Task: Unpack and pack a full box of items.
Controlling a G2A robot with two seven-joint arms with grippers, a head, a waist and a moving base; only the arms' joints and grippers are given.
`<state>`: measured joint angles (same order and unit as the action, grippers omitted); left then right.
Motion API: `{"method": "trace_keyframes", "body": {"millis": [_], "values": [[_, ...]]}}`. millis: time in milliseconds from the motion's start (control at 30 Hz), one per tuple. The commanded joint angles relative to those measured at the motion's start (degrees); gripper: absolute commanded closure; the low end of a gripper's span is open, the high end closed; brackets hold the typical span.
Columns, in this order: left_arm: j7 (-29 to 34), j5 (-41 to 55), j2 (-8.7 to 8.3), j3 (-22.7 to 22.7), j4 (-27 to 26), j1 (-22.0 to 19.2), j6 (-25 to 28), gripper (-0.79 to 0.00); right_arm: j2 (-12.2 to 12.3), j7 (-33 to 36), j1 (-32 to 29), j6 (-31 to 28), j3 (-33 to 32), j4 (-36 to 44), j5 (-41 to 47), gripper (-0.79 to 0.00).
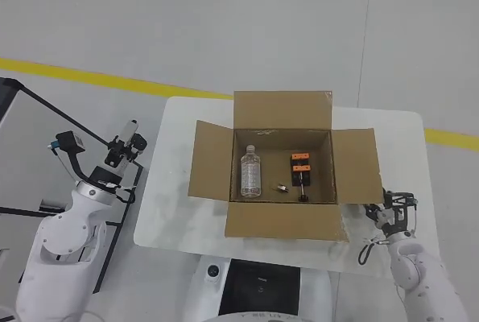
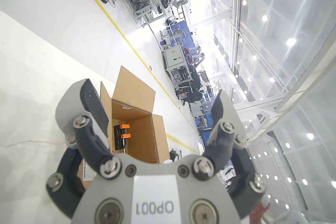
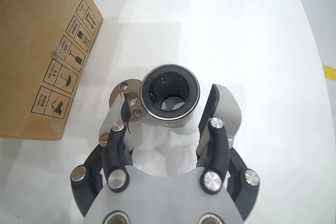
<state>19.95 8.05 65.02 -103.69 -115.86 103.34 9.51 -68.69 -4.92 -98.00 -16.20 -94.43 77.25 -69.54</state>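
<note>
1. Left of the top view. The left claw (image 1: 131, 138) hangs beyond the left edge of the desk (image 1: 175, 169), well apart from every item. In its own wrist view the left claw (image 2: 155, 104) stands wide and empty, aimed toward the far-off box (image 2: 136, 109).

2. Centre. The box (image 1: 283, 219) sits on the desk with all four flaps folded out. Inside lie three items:
- a clear bottle (image 1: 251, 171), with its long axis running from upper to lower frame edge
- a small part (image 1: 280, 188), too small to identify
- a black clamp (image 1: 301, 167) with orange tabs, toward the right wall

3. Right. The right claw (image 1: 392, 213) is at the lower right of the top view, just beside the box's right flap. In the right wrist view the right claw (image 3: 170, 104) is wide, with a cylindrical bearing (image 3: 169, 96) between its fingers and a separate drilled disc beside it. The bearing stands upright on the desk (image 3: 210, 25), bore facing the camera, near the box (image 3: 39, 51). One finger overlaps the disc and the other is just beside the barrel. No pad is seen pressing on it.

4. Governing relation. The bearing's long axis is vertical and lies directly between the right claw's fingers, and the right arm is by far the nearer. Judgement: closing across the barrel would secure it. The disc under one finger may obstruct a low grip.
</note>
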Motion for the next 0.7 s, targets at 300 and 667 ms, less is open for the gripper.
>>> {"method": "trace_keyframes", "body": {"millis": [300, 667], "values": [[0.0, 0.0, 0.0, 0.0, 0.0, 0.0, 0.0, -0.785, -0.3, -1.56, 1.4, 2.01, 0.81, -1.45, 1.47, -0.536], [0.0, 0.0, 0.0, 0.0, 0.0, 0.0, 0.0, -0.785, -0.71, -1.96, 4.73, 4.14, 2.58, -5.19, 2.08, -0.385]]}}
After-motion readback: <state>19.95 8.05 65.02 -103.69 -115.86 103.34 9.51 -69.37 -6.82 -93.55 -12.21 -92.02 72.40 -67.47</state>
